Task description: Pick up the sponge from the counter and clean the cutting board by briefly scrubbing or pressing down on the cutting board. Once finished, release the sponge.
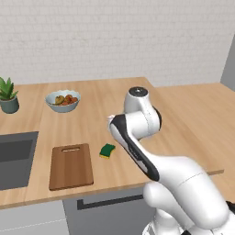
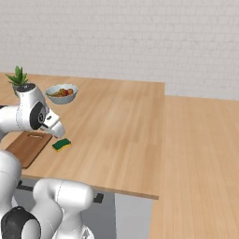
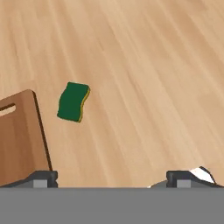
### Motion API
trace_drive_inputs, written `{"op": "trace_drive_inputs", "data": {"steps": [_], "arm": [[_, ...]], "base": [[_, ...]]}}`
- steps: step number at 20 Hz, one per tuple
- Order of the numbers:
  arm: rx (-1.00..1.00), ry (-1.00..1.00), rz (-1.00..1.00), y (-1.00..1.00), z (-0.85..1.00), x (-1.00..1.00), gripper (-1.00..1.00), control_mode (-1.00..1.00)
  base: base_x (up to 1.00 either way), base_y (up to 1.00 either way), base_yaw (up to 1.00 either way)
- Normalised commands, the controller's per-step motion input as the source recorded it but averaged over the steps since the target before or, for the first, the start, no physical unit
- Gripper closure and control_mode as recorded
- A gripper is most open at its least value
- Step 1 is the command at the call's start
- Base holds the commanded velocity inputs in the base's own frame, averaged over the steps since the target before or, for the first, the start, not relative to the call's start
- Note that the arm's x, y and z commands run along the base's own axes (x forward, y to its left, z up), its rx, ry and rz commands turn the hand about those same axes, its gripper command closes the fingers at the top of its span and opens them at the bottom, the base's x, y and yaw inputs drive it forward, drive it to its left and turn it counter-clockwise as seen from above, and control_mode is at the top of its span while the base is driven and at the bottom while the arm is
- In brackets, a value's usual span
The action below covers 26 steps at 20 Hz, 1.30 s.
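A bowl (image 1: 63, 100) of fruit and a potted plant (image 1: 8, 95) are standing at the back of the counter (image 1: 101, 98), with a sink (image 1: 15, 158) lying at the left edge. Nothing is sitting between the end effector (image 3: 113, 178) and the sponge (image 1: 107, 150), which is lying green face up, yellow foam showing along its edge, just beside the board (image 1: 71, 165) and apart from it. The board's slot handle is pointing toward the wall. In the right base view the hand is in sight. The end effector's fingertips (image 3: 43, 177) are standing wide apart, holding nothing.
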Motion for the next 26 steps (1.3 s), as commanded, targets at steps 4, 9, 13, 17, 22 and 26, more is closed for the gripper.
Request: {"op": "trace_drive_inputs", "data": {"steps": [4, 9, 13, 17, 22, 26], "arm": [[0.1, 0.07, -0.21, 0.42, -0.32, 0.01, -1.0, -1.0], [0.0, 0.05, -0.05, 0.07, -0.24, 0.29, -1.0, -1.0], [0.0, 0.0, 0.0, 0.0, -0.21, 0.44, -1.0, -1.0], [-0.02, 0.03, 0.0, 0.02, -0.49, 0.41, -1.0, -1.0], [-0.02, 0.05, 0.0, 0.19, -0.47, 0.37, -1.0, -1.0], [0.0, 0.04, 0.0, 0.27, -0.22, 0.37, -1.0, -1.0]], "base": [[0.0, 0.0, 0.0], [0.0, 0.0, 0.0], [0.0, 0.0, 0.0], [0.0, 0.0, 0.0], [0.0, 0.0, 0.0], [0.0, 0.0, 0.0]]}}
